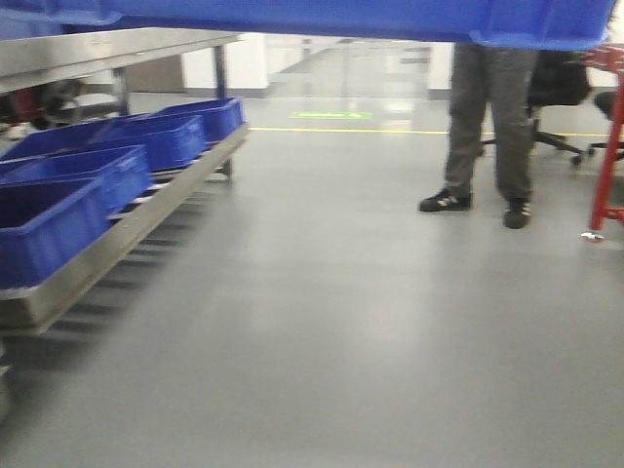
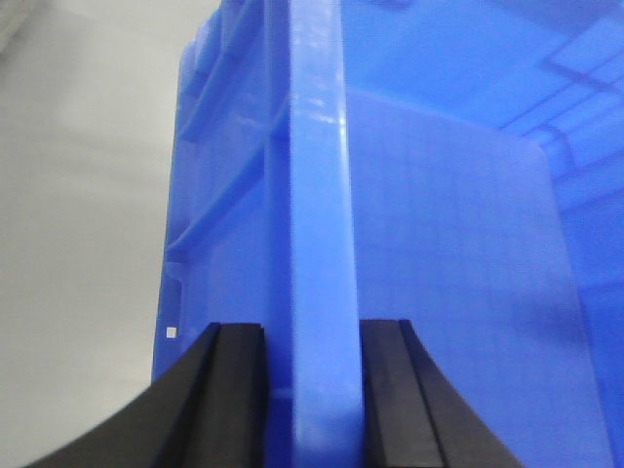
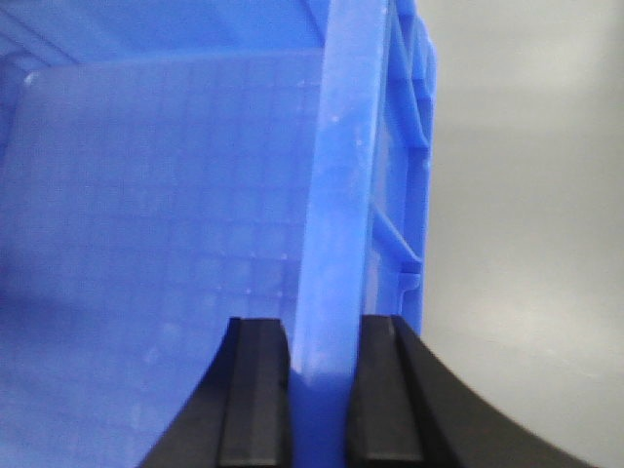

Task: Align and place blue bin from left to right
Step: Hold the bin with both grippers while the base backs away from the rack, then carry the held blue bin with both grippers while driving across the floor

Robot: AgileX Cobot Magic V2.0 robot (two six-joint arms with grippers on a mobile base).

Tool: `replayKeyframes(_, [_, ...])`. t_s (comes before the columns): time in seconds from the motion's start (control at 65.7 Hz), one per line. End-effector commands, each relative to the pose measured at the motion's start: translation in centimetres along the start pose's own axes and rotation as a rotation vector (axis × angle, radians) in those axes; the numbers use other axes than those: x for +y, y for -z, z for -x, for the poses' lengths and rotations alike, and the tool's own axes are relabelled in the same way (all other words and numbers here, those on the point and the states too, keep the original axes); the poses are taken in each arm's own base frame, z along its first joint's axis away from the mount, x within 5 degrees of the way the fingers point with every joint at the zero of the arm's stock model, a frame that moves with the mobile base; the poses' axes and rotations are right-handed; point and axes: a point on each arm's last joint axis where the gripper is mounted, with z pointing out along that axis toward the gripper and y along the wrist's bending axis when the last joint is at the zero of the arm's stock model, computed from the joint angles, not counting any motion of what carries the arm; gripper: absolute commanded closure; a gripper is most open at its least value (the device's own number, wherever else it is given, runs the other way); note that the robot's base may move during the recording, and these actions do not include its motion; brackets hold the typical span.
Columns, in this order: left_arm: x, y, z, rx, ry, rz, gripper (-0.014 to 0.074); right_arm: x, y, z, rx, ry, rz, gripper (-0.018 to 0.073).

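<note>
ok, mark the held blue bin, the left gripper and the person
held blue bin (image 1: pixel 312 18), front view, its base edge at top
left gripper (image 2: pixel 312 333), left wrist view, midway between fingertips on rim
person (image 1: pixel 512 117), front view, trouser leg

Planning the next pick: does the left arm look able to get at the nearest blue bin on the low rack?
Probably not. The left gripper is shut on the rim of the carried bin, as is the right gripper, so neither is free; the rack bin sits low, off to the side.
</note>
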Motion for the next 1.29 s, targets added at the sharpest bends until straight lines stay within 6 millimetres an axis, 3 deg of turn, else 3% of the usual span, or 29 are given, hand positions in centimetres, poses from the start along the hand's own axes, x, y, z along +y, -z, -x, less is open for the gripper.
replayKeyframes(0.0, [-1.32, 2.44, 2.65, -0.253, 0.009, -0.113, 0.0708, 0.51, 1.30, 0.98, -0.104, 0.032, 0.015, 0.0631])
replayKeyframes(1.279, [-1.32, 2.44, 2.65, -0.253, 0.009, -0.113, 0.0708, 0.51, 1.30, 0.98, -0.104, 0.032, 0.015, 0.0631])
